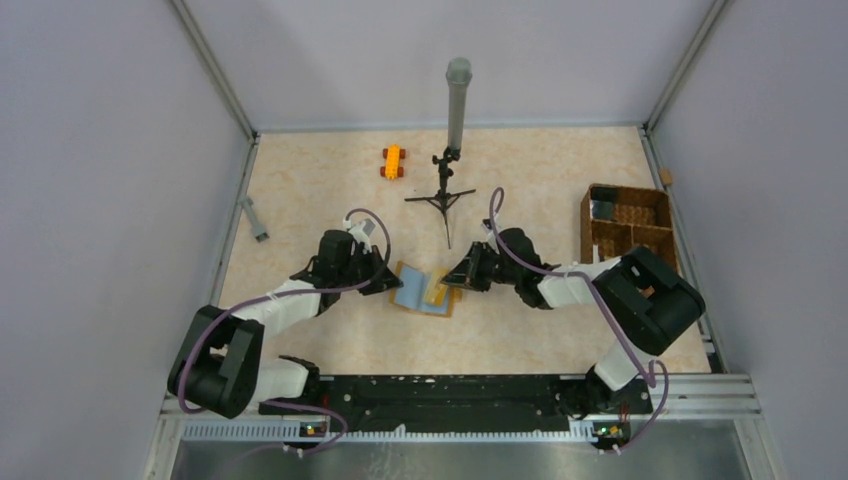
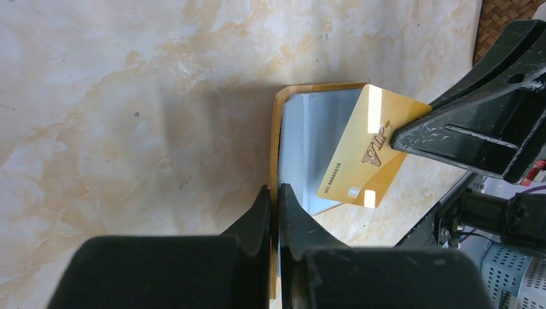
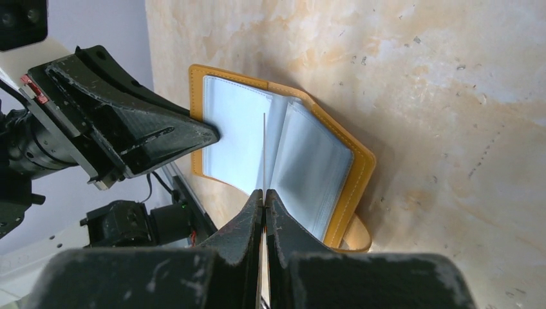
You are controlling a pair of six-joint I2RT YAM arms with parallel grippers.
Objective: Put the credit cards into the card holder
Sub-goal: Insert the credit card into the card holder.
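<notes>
Card holder (image 1: 424, 290) is held open above the table (image 1: 300, 180), its left cover pinched by the left gripper (image 2: 273, 193). The right gripper (image 3: 264, 196) clamps a gold credit card (image 2: 367, 151) edge-on over the clear sleeves (image 3: 235, 135); no card looks inserted yet.

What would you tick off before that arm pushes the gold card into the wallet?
1. Card holder is held open above the table, clear sleeves showing: ok.
2. Left pincer shut on the holder's edge, holding it up: ok.
3. Right pincer shut on the gold card: ok.
4. Card over the open pages, not off to one side: ok.
5. Card's leading edge lined up with a sleeve opening: cannot tell.
6. Card seated inside a sleeve: not ok, most of it shows outside.
</notes>
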